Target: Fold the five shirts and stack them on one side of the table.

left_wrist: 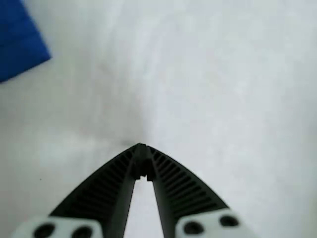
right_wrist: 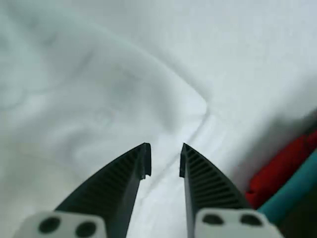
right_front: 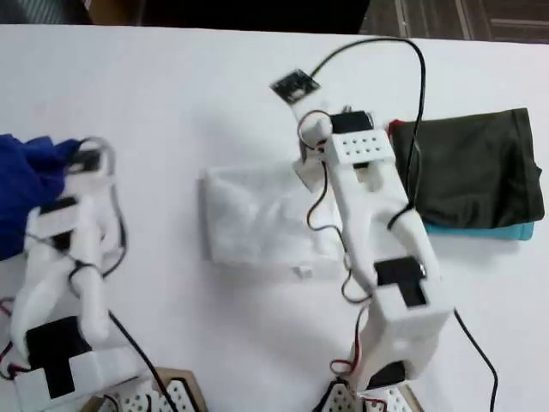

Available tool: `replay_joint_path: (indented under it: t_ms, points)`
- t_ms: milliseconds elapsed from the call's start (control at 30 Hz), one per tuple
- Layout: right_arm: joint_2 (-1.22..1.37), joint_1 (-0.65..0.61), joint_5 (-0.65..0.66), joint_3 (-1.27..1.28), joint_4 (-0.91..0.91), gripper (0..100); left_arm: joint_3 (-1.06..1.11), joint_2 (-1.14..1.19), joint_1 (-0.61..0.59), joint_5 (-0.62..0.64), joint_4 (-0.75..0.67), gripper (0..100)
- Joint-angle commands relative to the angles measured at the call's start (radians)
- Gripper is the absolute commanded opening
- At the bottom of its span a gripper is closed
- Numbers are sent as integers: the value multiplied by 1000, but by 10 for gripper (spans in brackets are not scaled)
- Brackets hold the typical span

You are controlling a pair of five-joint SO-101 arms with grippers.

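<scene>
Now, table [right_front: 171, 129]: white, and it carries everything you are working with.
White shirt [right_front: 257, 219]: lies as a rough rectangle near the middle of the table, under the front of your right arm.
Stack: a folded dark green shirt [right_front: 476, 167] sits on top at the table's right side. A teal shirt [right_front: 480, 232] shows along its near edge, and a red shirt [right_front: 395, 127] peeks out at the corner nearest the white shirt.
Blue shirt [right_front: 21, 184]: bunched at the table's left edge, just beside the tip of your left arm.
Right claw [right_wrist: 164, 158]: fingers a little apart with nothing between them, over the white shirt's corner nearest the stack.
Left claw [left_wrist: 142, 161]: tips together on nothing, over bare table near the blue shirt.
</scene>
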Motion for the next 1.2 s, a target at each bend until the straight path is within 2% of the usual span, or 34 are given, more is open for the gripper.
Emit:
replay_joint_path:
  t_ms: [0, 200, 400, 633, 967, 1167]
  points:
    - [85, 35, 3, -38, -61, 104, -194, -41, 158, 2, 163, 25]
    - [185, 36, 3, -38, -125, 104, -417, -35, 410, 0, 350, 25]
    - [220, 36, 3, -38, -151, 104, -407, -31, 632, -3, 347, 25]
    - [225, 36, 3, -38, -151, 104, -208, -32, 647, -110, 170, 25]
    - [228, 36, 5, -38, -151, 104, -148, -32, 652, -110, 91, 25]
    - [229, 35, 5, -38, -151, 104, 7, -32, 652, -107, -94, 25]
